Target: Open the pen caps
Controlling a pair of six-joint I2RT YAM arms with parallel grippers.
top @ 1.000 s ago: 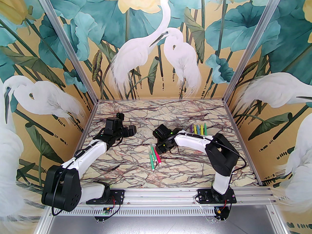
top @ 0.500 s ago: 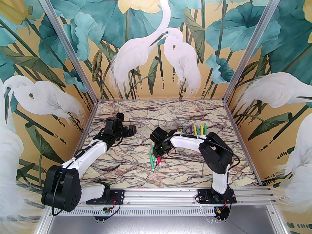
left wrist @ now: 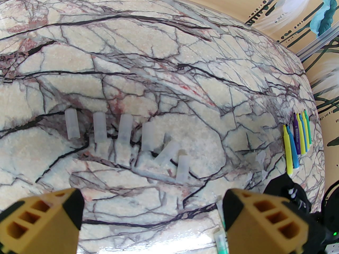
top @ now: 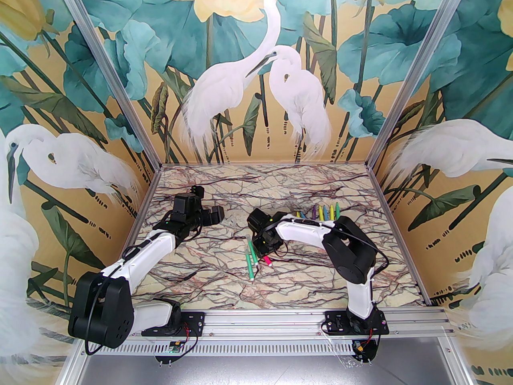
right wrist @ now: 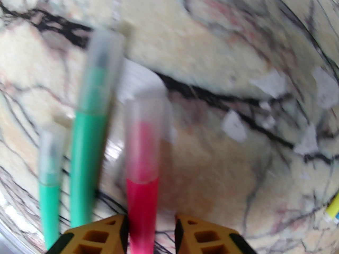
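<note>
My right gripper (top: 263, 254) (right wrist: 151, 229) is low over the table, straddling a pink pen (right wrist: 142, 194) that wears its clear pen cap (right wrist: 144, 126). Its left finger touches the pen and a slit shows by the right finger. Two capped green pens (right wrist: 90, 141) (top: 251, 264) lie just left of the pink one (top: 266, 260). My left gripper (top: 206, 207) (left wrist: 151, 221) hovers open and empty at the left. Beyond it, several loose pen caps (left wrist: 125, 128) lie in a row. Several uncapped pens (top: 320, 211) (left wrist: 296, 139) are lined up at the back right.
The marble table (top: 304, 279) is bounded by painted walls and metal frame posts. Small white scraps (right wrist: 234, 126) lie on the surface right of the pink pen. Open room lies at the front of the table and along the back.
My right arm has shifted slightly left over the pens. The pink pen has swung so that its end now points right. The jaws have narrowed a little. The left arm is still.
</note>
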